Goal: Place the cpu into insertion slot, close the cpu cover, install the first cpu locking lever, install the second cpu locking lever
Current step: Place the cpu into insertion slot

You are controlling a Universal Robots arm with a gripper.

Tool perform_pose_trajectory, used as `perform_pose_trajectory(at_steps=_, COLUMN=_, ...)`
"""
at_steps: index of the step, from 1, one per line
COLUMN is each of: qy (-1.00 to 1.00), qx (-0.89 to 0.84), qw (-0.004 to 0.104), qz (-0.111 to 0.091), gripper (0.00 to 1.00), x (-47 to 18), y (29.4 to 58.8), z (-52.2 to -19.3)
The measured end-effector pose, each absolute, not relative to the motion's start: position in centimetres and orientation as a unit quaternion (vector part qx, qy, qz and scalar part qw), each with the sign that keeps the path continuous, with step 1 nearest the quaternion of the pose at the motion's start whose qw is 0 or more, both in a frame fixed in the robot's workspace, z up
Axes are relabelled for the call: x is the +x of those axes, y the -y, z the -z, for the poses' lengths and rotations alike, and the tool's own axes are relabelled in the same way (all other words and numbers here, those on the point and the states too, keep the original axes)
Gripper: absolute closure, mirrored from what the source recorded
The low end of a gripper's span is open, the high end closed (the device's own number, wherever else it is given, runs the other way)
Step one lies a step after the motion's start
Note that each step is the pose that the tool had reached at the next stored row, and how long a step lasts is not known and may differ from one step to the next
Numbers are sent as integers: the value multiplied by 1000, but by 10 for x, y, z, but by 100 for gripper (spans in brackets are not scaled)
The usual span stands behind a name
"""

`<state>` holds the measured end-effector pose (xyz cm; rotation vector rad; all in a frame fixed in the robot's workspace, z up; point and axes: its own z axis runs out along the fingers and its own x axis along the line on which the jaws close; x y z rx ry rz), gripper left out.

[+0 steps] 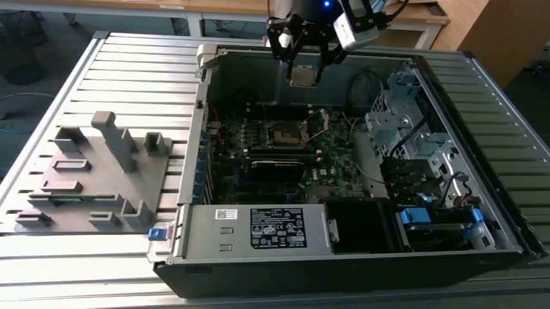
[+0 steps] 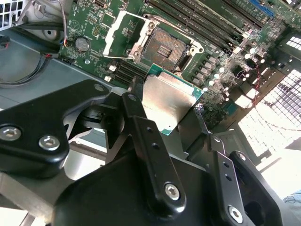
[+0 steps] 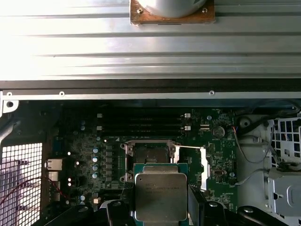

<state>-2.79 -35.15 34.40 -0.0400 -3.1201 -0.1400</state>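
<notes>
The cpu (image 3: 161,195) hangs over the open computer case (image 1: 206,64) on the ribbed bench (image 1: 138,58). It is pinched by two opposite edges between the fingers of the end effector (image 1: 303,69), which is closed only to the chip's width. Well apart below it, the green motherboard (image 1: 257,174) carries the bare insertion slot (image 2: 164,47), with the cpu cover (image 2: 110,37) swung up beside it. In the first wrist view the chip's edges look square with the slot, which lies beneath it and slightly to one side.
</notes>
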Motion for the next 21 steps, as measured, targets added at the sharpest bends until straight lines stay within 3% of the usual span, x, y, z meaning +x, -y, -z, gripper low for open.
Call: perform_pose_trajectory(at_steps=21, qy=999, qx=-13, qw=9, qz=45, gripper=46, x=-28, y=351, z=-336)
